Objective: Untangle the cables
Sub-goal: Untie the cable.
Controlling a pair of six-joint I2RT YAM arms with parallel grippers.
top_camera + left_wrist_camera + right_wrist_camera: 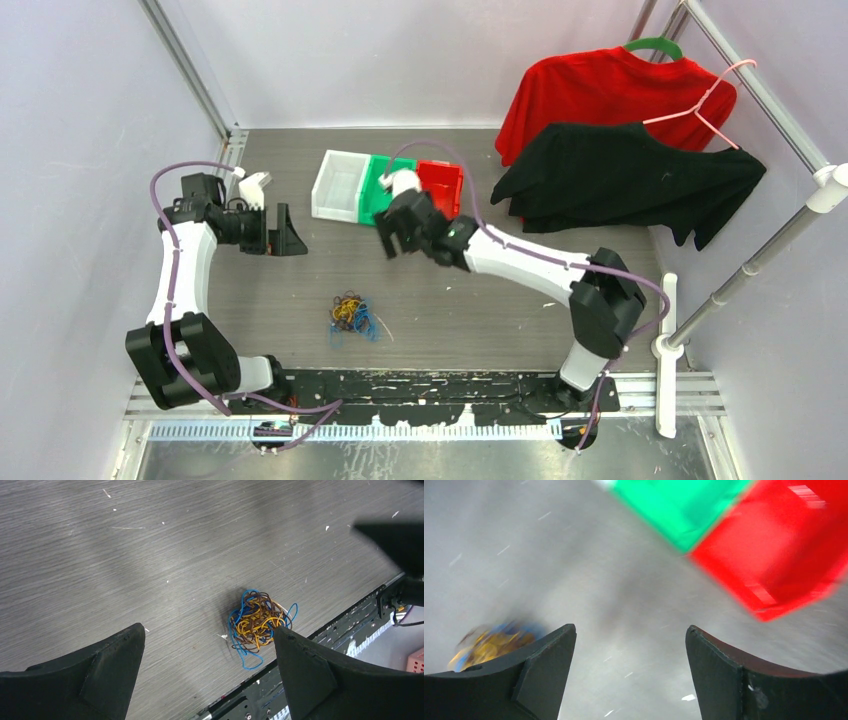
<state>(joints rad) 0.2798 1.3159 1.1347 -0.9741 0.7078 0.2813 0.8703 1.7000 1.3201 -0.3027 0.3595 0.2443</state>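
The cables point(351, 315) lie as one small clump of blue, orange-yellow and dark brown wires on the grey table, near its front edge. The clump shows sharply in the left wrist view point(257, 622) and blurred at the lower left of the right wrist view point(489, 642). My left gripper point(287, 236) is open and empty, held above the table at the left, well behind the clump. My right gripper point(392, 238) is open and empty, in the air near the bins, behind and right of the clump.
White point(340, 185), green point(380, 190) and red point(442, 188) bins stand in a row at the back centre. A red shirt point(600, 90) and a black shirt point(630, 175) hang on the rack point(740, 270) at the right. A black rail point(420, 385) runs along the front edge.
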